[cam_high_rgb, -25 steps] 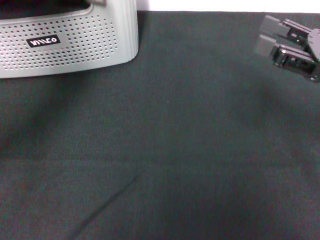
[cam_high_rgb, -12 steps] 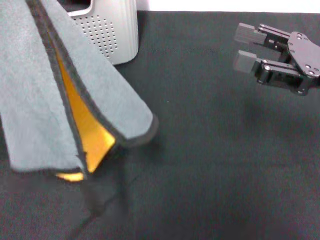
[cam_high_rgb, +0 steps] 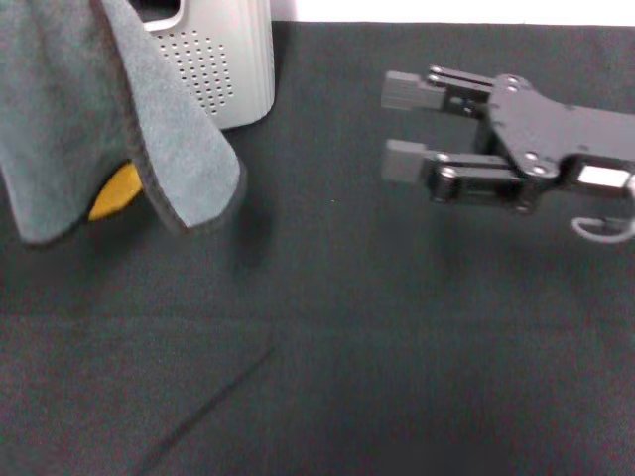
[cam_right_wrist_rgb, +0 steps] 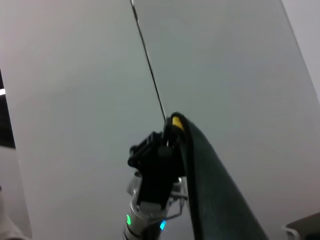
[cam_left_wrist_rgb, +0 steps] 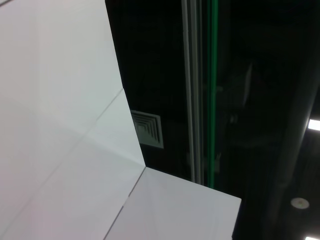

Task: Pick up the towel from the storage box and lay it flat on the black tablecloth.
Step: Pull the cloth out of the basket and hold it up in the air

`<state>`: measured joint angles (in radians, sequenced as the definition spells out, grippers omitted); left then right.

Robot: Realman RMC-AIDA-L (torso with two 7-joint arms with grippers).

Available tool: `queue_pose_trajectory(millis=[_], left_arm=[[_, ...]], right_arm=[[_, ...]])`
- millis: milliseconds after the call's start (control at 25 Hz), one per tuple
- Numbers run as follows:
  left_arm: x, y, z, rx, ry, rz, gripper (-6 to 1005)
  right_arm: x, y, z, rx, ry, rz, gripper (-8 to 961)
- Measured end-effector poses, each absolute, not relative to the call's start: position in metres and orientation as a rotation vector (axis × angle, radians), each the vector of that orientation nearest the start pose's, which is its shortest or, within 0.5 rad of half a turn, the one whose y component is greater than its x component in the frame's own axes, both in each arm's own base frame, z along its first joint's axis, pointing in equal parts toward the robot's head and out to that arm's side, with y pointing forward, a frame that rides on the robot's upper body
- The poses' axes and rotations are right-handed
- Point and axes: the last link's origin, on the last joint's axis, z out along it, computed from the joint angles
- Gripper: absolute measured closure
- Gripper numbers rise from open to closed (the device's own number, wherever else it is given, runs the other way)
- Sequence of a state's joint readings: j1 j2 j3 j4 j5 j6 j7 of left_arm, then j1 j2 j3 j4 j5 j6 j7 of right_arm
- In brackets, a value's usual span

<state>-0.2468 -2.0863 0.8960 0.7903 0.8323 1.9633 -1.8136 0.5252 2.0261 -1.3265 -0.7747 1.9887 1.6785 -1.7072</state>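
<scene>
The towel [cam_high_rgb: 89,149] hangs folded in the air at the head view's upper left, grey side out, with a yellow-orange patch showing at its lower edge. It covers most of the storage box [cam_high_rgb: 233,69] behind it. In the right wrist view the towel [cam_right_wrist_rgb: 215,190] drapes down from my left gripper [cam_right_wrist_rgb: 167,137], which is shut on its top edge. My right gripper [cam_high_rgb: 402,124] hovers open over the black tablecloth [cam_high_rgb: 347,347], well to the right of the towel, fingers pointing toward it. The left wrist view shows only walls and ceiling.
The tablecloth carries a long crease [cam_high_rgb: 218,397] toward the near left. A white strip [cam_high_rgb: 446,10] runs along the tablecloth's far edge.
The towel came into view, then rose so its lower end now hangs higher and farther left. My right gripper has moved leftward toward it, still open.
</scene>
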Motion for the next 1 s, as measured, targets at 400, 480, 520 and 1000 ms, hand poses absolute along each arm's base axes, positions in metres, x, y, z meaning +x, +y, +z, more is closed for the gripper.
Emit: queue_pose_trajectory(millis=[400,480,520,1000], left_arm=[[-0.213,0.269,0.112,-2.093,-0.603,-2.184,981],[-0.212,0.272,0.110,-2.080,-0.610,-2.200,981],[-0.212,0.273,0.109,-2.076,-0.610,-2.204,981],[-0.207,0.279,0.109,-2.078,-0.588,-2.212,981]], right_arm=[[0.118,0.336,-0.017,-2.887,0.194,1.277,186],[0.114,0.333,-0.025,-2.922,0.186,1.255,186],[0.112,0.331,-0.029,-2.943,0.177,1.252,186],[0.093,0.313,-0.041,-3.034,0.086,1.273,186]])
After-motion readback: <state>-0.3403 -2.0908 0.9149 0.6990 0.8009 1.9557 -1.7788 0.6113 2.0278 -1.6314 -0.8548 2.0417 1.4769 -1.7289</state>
